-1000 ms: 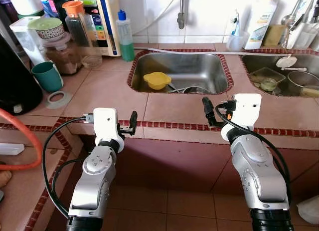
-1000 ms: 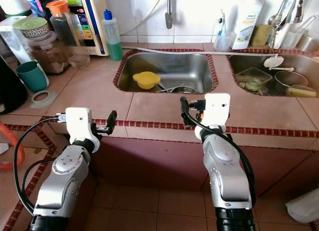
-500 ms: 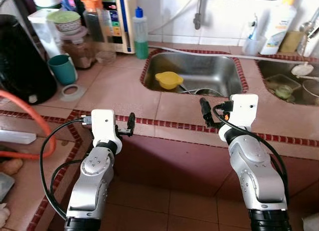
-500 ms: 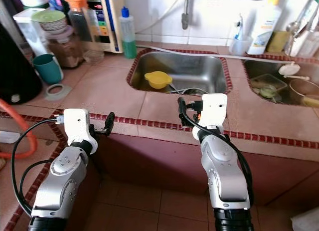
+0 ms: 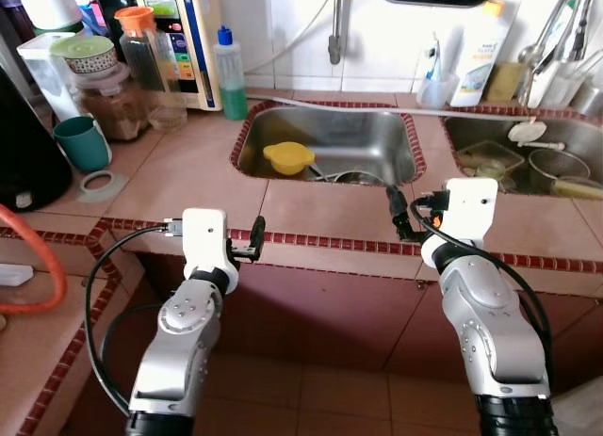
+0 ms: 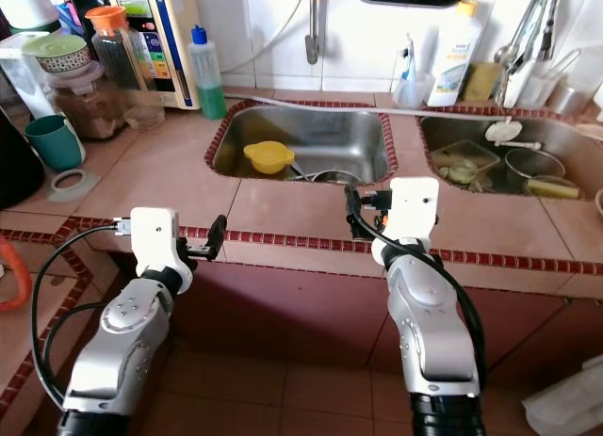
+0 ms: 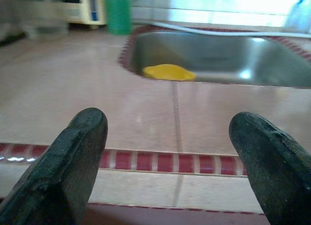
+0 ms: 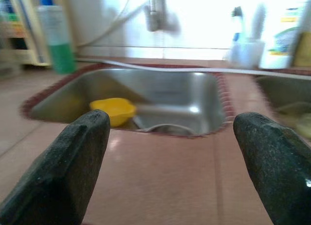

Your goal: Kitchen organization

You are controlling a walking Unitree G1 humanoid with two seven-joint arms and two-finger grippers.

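Left eye view: tiled counter (image 5: 179, 177) with two sinks.
Teal mug (image 5: 81, 142): far left on counter, beside jars.
Left gripper (image 5: 254, 240): at counter's front edge; fingers (image 7: 73, 157) spread wide, holding nothing.
Yellow bowl (image 5: 288, 157): inside left sink (image 5: 377, 139), near its left side.
Right gripper (image 5: 399, 215): over counter edge, before sink; fingers (image 8: 73, 162) wide apart, empty.
Right sink (image 5: 471, 135): holds dishes.
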